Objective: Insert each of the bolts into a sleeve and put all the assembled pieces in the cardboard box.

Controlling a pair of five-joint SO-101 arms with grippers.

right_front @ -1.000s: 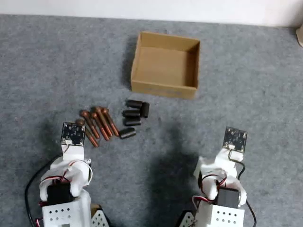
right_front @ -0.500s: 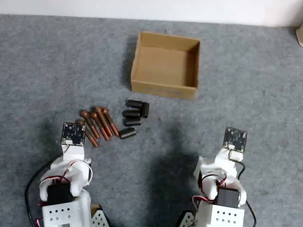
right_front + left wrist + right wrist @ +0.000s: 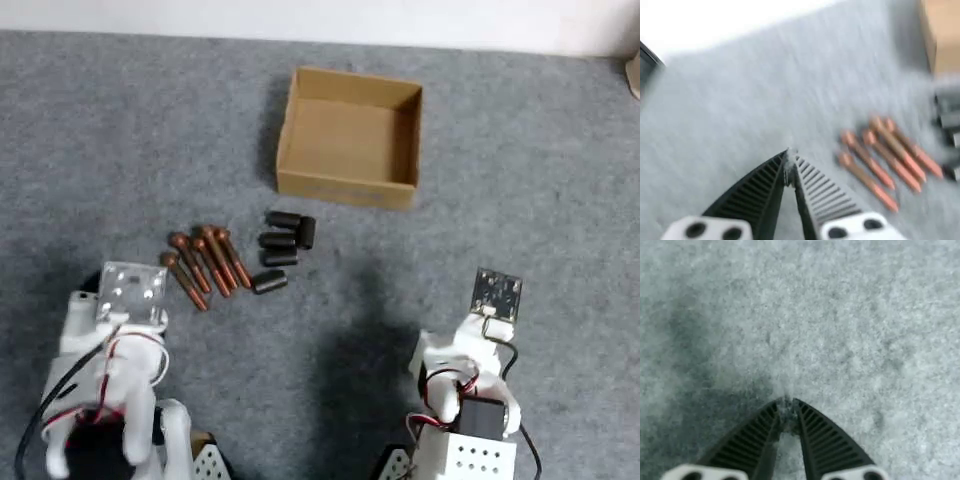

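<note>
Several copper-coloured bolts (image 3: pixel 205 264) lie side by side on the grey carpet, left of centre. Several short black sleeves (image 3: pixel 282 246) lie just right of them. The open cardboard box (image 3: pixel 348 138) stands farther back with nothing in it. My left gripper (image 3: pixel 791 156) is shut with nothing in it, raised over the carpet short of the bolts (image 3: pixel 882 156). The left arm (image 3: pixel 125 320) stands at the front left. My right gripper (image 3: pixel 786 407) is shut and holds nothing, low over bare carpet. The right arm (image 3: pixel 478 345) is at the front right.
Grey carpet (image 3: pixel 520 210) covers the whole table. A white wall edge runs along the back. A pale object (image 3: pixel 634 75) shows at the far right edge.
The left arm has lifted and swung to the left, away from the bolts. The right arm has kept still.
</note>
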